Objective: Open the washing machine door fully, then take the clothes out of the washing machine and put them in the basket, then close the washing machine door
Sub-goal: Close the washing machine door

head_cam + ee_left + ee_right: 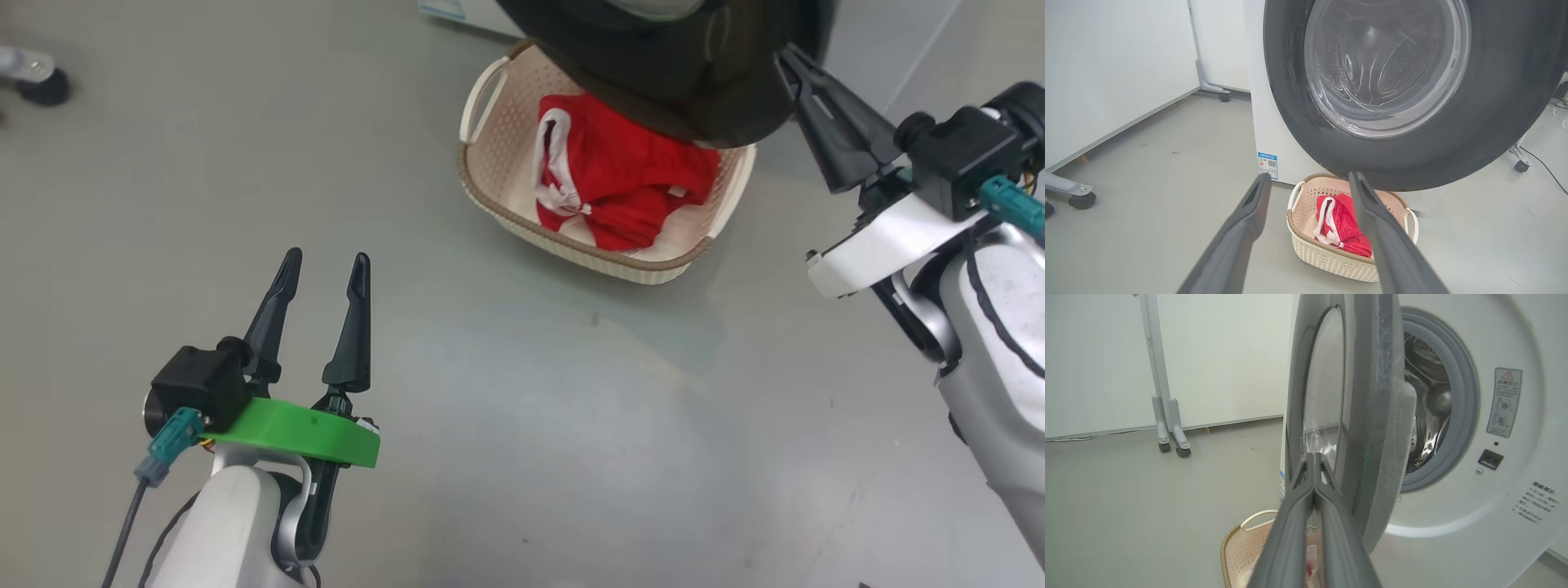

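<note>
As you look down from the head view, the basket (506, 220) stands on the grey floor (571, 408) at 12 o'clock. The clothes (629, 180) lie inside it as a red heap with white trim. The washing machine door (669, 73) hangs over the far end of the basket, at 1 o'clock, and hides that part of it.

Your left hand (326, 257) is at 7 o'clock, over the floor and well apart from the basket. Its two fingers stand wide apart and there is nothing between them.

Your right hand (785, 59) is at 2 o'clock, with the fingers pressed together and holding nothing. The tips are at the black rim of the door, but I cannot tell if they touch it.

In the right wrist view the door (1367, 396) stands edge-on, swung away from the washing machine (1515, 457). At 3 o'clock you see the grey rubber ring and the steel drum (1425, 396) behind it.

In the left wrist view the basket (1327, 255) with the clothes (1347, 222) sits at 6 o'clock, just below the door (1494, 102).
</note>
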Motion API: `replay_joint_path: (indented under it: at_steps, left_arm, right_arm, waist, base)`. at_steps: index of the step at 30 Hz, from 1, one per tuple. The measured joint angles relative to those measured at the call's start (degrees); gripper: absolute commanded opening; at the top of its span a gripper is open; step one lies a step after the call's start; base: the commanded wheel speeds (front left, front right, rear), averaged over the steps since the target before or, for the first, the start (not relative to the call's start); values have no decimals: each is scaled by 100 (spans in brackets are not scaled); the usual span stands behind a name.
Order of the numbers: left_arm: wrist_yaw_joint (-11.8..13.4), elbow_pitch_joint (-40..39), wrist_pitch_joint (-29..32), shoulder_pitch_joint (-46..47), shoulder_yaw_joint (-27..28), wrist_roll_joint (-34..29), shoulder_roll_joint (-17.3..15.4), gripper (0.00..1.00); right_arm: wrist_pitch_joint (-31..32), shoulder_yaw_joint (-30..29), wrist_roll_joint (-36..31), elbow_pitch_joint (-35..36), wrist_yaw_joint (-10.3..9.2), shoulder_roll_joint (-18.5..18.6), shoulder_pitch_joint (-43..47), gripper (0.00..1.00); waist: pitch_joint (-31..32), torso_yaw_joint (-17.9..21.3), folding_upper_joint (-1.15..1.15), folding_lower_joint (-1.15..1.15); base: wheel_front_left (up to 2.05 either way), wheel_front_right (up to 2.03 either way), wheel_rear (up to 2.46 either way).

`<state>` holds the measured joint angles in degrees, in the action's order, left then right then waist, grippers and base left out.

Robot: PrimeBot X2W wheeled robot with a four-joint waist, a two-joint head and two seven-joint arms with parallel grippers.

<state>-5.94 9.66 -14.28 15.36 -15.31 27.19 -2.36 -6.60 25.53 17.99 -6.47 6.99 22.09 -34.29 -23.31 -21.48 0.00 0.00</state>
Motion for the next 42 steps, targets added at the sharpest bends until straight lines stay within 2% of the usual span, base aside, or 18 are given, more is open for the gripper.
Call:
replay_joint_path:
  at_steps: [10,20,34,42]
  left_arm:
    - [-24,115,0,25,85,2,34,100]
    - [-44,101,-1,161,158,-15,59,100]
    - [-91,43,-18,372,29,-20,98,100]
    - [-92,-34,-18,492,-189,316,105,100]
  right_arm:
    - [-137,31,132,-389,0,80,-433,0]
    - [-287,-201,427,-687,49,119,-842,0]
    - [-103,-349,417,-928,51,597,-1932,0]
    - [75,-483,363,-1103,51,883,-2614,0]
  waist:
    - [-430,-431,0,0]
    - [-616,-443,0,0]
    - [-1034,-428,0,0]
    - [-1348,-540,0,0]
  base:
    - [0,0,0]
    - [0,0,0]
    - [0,0,0]
    - [0,0,0]
